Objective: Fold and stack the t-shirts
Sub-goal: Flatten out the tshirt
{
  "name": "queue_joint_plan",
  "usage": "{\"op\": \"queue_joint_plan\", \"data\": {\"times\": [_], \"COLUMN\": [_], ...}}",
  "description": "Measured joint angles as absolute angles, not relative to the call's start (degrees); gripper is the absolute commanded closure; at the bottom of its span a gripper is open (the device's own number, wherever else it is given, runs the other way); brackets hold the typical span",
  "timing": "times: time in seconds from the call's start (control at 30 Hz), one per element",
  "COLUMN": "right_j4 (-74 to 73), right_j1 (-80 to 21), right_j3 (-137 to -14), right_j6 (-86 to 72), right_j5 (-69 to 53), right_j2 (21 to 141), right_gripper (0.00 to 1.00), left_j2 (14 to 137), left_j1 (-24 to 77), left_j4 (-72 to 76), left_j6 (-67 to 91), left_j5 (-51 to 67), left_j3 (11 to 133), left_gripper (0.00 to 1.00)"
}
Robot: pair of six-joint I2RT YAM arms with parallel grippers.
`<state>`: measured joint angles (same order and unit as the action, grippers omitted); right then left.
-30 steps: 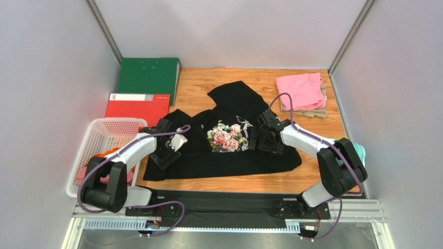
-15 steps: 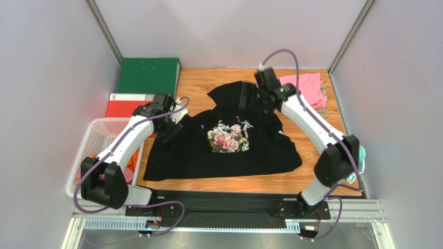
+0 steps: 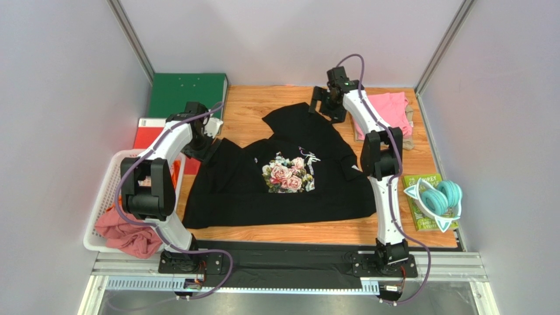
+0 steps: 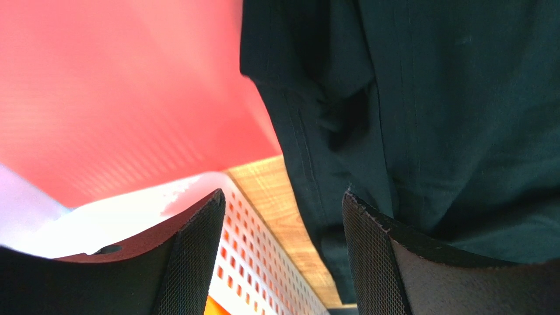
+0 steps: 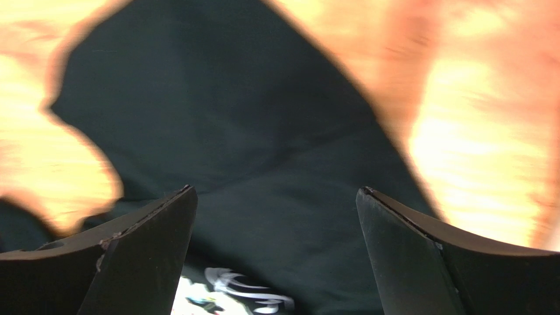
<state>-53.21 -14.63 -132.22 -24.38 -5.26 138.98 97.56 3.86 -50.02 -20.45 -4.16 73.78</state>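
- The black t-shirt point(image 3: 282, 190) lies open at the middle of the table point(image 3: 263, 98). Its rose print faces up and a loose flap points toward 12 o'clock. It has not been folded.
- Its outline matches the frames from a second ago, so the last move reset the arms and did not shift the cloth.
- The left gripper point(image 3: 199, 146) was beside the print a second ago. It has swung out to the shirt's 10 o'clock corner, over the sleeve hem beside the red binder point(image 3: 148, 134).
- The left jaws are spread and hold nothing.
- The right gripper point(image 3: 326, 104) has travelled from the print's 3 o'clock side to past the flap at 1 o'clock. Its jaws are also spread wide and empty, and its wrist view is blurred.
- Both grippers now sit at the shirt's far corners, which looks like the setup for a pinch to pull the top edge flat or over.
- With the arms stretched out, more is uncovered: a dusty-rose shirt point(image 3: 128, 235) in the white basket point(image 3: 141, 157) at 8 o'clock, and a teal headset point(image 3: 439, 197) at 4 o'clock.
- The pink shirt point(image 3: 384, 111) is folded on a beige one point(image 3: 394, 141) at 2 o'clock, unchanged.
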Motion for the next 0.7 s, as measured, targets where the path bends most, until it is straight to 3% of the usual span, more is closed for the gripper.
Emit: {"op": "queue_joint_plan", "data": {"times": [0.7], "right_j4": [-48.9], "right_j1": [-10.6], "right_j3": [-129.0], "right_j6": [-23.5], "right_j5": [-13.5], "right_j2": [140.5], "right_gripper": [0.00], "left_j2": [113.4], "left_j1": [3.9], "left_j4": [-50.4], "left_j6": [-18.3], "left_j5": [-2.0], "left_j3": [87.5], "left_gripper": [0.27]}}
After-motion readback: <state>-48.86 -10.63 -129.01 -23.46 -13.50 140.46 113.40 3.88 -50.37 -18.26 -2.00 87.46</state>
